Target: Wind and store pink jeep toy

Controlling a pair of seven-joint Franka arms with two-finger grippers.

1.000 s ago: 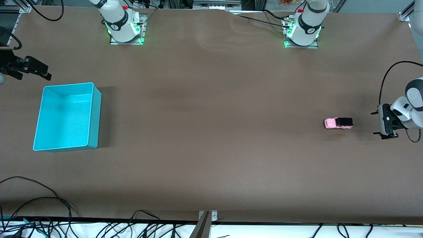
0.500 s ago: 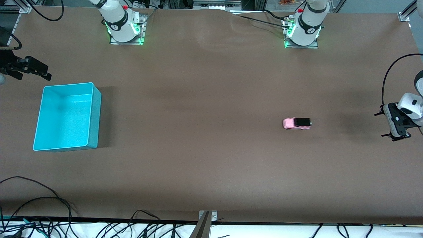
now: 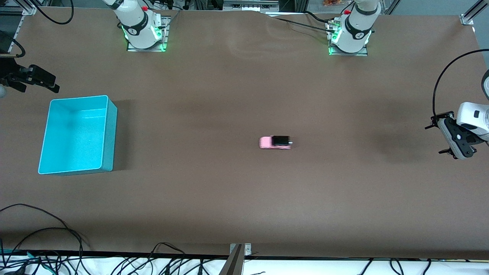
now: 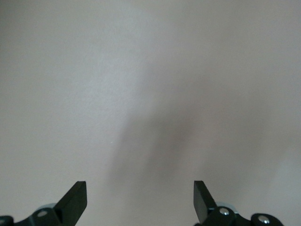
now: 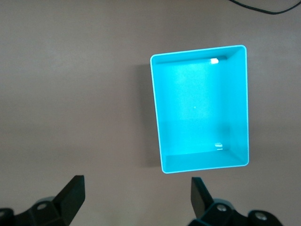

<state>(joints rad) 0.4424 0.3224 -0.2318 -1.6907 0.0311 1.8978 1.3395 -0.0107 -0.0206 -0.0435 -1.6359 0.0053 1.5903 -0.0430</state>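
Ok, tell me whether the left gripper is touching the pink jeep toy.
Apart. The front view shows the pink jeep toy alone mid-table, with bare table between it and the open left gripper at the left arm's end. The left wrist view shows only table.

Turquoise bin (image 3: 78, 134) sits on brown table (image 3: 214, 191) toward right arm's end, upright, open top, inside bare; also seen from above in right wrist view (image 5: 200, 108). Black cables (image 3: 42, 244) loop along table edge nearest front cam, spilling over white strip below it. Small metal bracket (image 3: 240, 249) at mid of that edge, w/ dark strut running down from it. Faint wrinkle in table cover (image 3: 252, 46) between the two base plates.
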